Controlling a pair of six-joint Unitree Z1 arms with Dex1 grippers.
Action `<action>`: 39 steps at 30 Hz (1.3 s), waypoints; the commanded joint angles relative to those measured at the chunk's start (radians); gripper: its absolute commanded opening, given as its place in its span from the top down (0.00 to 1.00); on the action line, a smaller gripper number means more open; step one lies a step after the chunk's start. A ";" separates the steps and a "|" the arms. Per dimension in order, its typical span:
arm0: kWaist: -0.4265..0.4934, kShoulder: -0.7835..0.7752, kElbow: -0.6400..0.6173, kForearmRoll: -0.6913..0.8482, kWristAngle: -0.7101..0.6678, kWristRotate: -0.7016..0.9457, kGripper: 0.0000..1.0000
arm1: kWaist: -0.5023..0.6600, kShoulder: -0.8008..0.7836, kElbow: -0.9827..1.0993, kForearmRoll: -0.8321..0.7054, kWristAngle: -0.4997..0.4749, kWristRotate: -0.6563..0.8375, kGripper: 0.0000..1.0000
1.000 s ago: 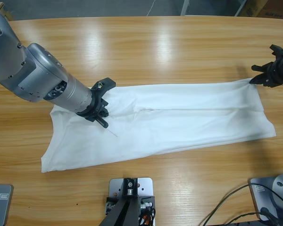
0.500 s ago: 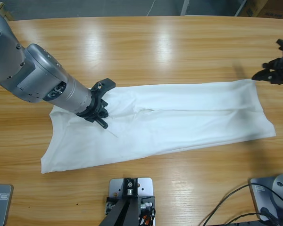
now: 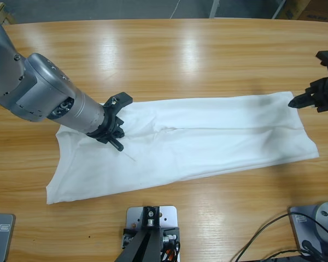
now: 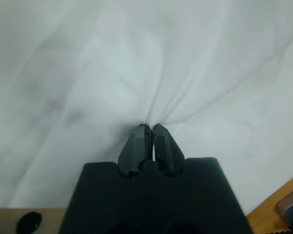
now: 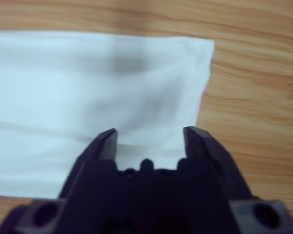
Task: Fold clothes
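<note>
The white T-shirt (image 3: 208, 131) lies spread lengthwise across the wooden table, wrinkled at its left end. My left gripper (image 3: 118, 141) presses down on that left part, jaws shut on a pinch of fabric; in the left wrist view the creases of the cloth (image 4: 136, 63) run into the tips of the left gripper (image 4: 151, 127). At the shirt's far right upper corner, my right gripper (image 3: 295, 101) hovers open. The right wrist view has the right gripper (image 5: 149, 134) over the flat cloth corner (image 5: 88, 73), with nothing held between its jaws.
Bare wooden table (image 3: 180, 54) surrounds the shirt on all sides. Black cables (image 3: 262, 240) trail near the front right edge. The left arm's silver forearm (image 3: 49, 95) covers part of the shirt's upper left.
The right gripper let go of the shirt's right upper corner, pulled off to the right, then rose higher beside it. That corner now lies flat. The left gripper stays put.
</note>
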 commanded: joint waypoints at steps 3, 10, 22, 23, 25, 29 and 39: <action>-0.010 0.037 0.066 0.004 -0.009 -0.003 1.00 | 0.050 0.114 0.006 0.026 0.020 -0.022 1.00; -0.010 0.044 0.066 0.004 -0.009 -0.003 1.00 | 0.165 0.188 -0.002 -0.031 0.057 0.086 1.00; -0.010 0.045 0.068 0.003 -0.009 -0.003 1.00 | 0.111 0.282 0.037 -0.078 0.042 0.135 1.00; -0.010 0.045 0.069 0.003 -0.009 -0.003 1.00 | 0.107 0.282 0.029 -0.063 0.026 0.145 1.00; -0.010 0.044 0.072 0.003 -0.008 -0.003 1.00 | 0.099 0.282 0.007 -0.022 -0.007 0.165 1.00; -0.010 0.039 0.078 0.003 -0.008 -0.003 1.00 | 0.067 0.282 -0.052 0.097 -0.058 0.200 1.00; -0.010 0.031 0.081 0.003 -0.008 -0.003 1.00 | -0.160 0.278 -0.130 0.195 -0.107 0.063 1.00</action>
